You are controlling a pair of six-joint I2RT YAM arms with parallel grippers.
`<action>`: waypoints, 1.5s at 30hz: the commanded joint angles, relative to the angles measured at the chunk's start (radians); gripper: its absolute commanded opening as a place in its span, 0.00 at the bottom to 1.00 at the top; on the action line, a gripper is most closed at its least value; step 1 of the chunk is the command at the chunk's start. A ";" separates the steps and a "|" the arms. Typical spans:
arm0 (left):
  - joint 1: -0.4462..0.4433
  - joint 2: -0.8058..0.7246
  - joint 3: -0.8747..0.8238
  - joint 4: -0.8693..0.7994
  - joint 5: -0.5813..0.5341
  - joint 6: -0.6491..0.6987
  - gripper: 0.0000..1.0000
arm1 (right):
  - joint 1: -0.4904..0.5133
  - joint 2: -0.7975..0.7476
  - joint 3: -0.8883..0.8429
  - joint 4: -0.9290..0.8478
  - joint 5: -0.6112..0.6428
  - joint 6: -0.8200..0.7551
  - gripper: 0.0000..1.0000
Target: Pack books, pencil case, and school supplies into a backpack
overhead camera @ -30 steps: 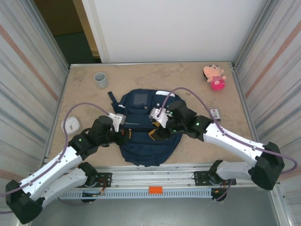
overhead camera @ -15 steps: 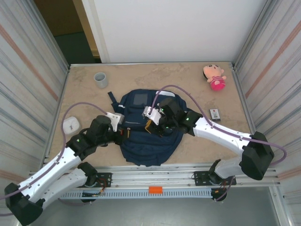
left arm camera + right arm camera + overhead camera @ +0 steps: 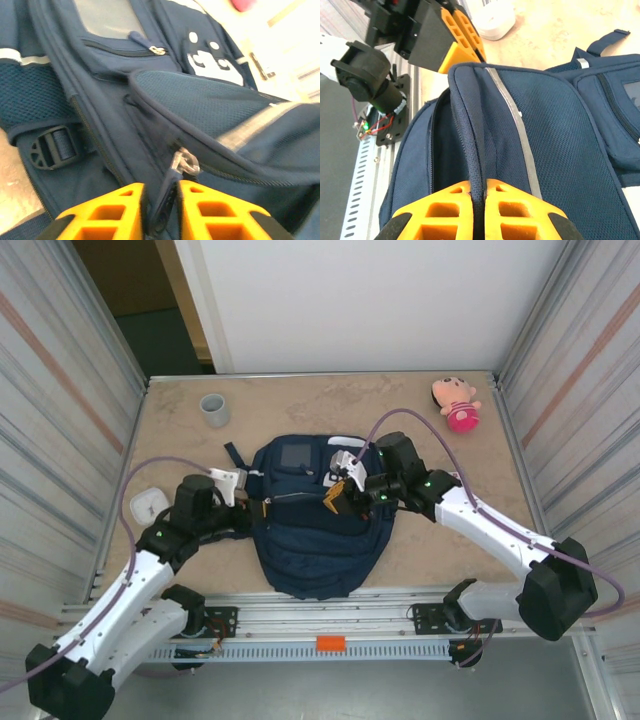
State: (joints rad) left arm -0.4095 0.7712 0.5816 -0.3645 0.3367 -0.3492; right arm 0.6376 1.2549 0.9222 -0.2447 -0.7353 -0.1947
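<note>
The navy backpack (image 3: 310, 540) lies flat mid-table, front pocket facing the far side. My left gripper (image 3: 262, 508) is at its left side, opening around the dark zip pull tab (image 3: 184, 162) of the main zip. My right gripper (image 3: 335, 498) is over the upper middle of the backpack (image 3: 560, 150), shut on a raised piped fabric edge (image 3: 479, 165) beside the open zip line, holding it up as a ridge. A dark gap shows left of that edge. The left gripper (image 3: 462, 35) appears beyond the ridge. The book, the black case and the whitish packet are hidden or out of view.
A grey cup (image 3: 214, 410) stands at the far left. A white square object (image 3: 150, 505) lies left of my left arm and appears again (image 3: 492, 20). A pink doll (image 3: 456, 403) sits at the far right. A strap buckle (image 3: 52, 147) lies by the left fingers.
My left gripper has drawn the zip pull leftward and away from the near edge. My right gripper has shifted back, raising the fabric edge; the backpack has stretched.
</note>
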 commanded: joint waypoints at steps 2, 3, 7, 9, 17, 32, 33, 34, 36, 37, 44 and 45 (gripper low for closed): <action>0.017 0.019 0.096 0.000 0.056 0.179 0.43 | -0.015 -0.029 0.018 -0.004 -0.080 0.001 0.00; 0.017 0.018 0.113 0.001 0.087 0.230 0.50 | -0.015 -0.026 0.021 -0.004 -0.086 -0.001 0.00; -0.006 0.028 0.181 -0.010 0.240 0.512 0.59 | -0.017 -0.017 0.028 -0.005 -0.104 -0.006 0.00; -0.042 0.047 0.224 -0.045 0.278 0.670 0.62 | -0.018 -0.013 0.030 -0.010 -0.106 -0.005 0.00; -0.238 0.247 0.355 -0.134 0.158 1.003 0.70 | -0.015 -0.017 0.029 -0.007 -0.109 0.004 0.00; -0.281 0.341 0.368 0.043 0.000 0.917 0.00 | -0.027 -0.161 -0.076 0.009 0.109 0.240 0.41; -0.281 0.331 0.364 0.043 -0.009 0.902 0.00 | -0.030 -0.204 -0.106 0.021 0.183 0.324 0.48; -0.281 0.324 0.360 0.044 -0.018 0.889 0.00 | -0.033 -0.238 -0.135 0.035 0.247 0.417 0.51; -0.281 0.314 0.352 0.038 -0.034 0.859 0.00 | -0.033 -0.339 -0.207 0.063 0.353 0.615 0.55; -0.280 0.311 0.347 0.042 -0.043 0.843 0.00 | -0.032 -0.389 -0.249 0.071 0.397 0.723 0.55; -0.277 0.306 0.318 0.056 -0.076 0.778 0.00 | 0.008 -0.697 -0.477 -0.054 0.618 1.230 0.58; -0.276 0.305 0.319 0.056 -0.077 0.776 0.00 | 0.020 -0.719 -0.495 -0.058 0.624 1.250 0.58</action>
State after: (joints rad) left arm -0.6914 1.1141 0.8989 -0.3500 0.2951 0.4755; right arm 0.6323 0.5941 0.4679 -0.2584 -0.2180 0.8021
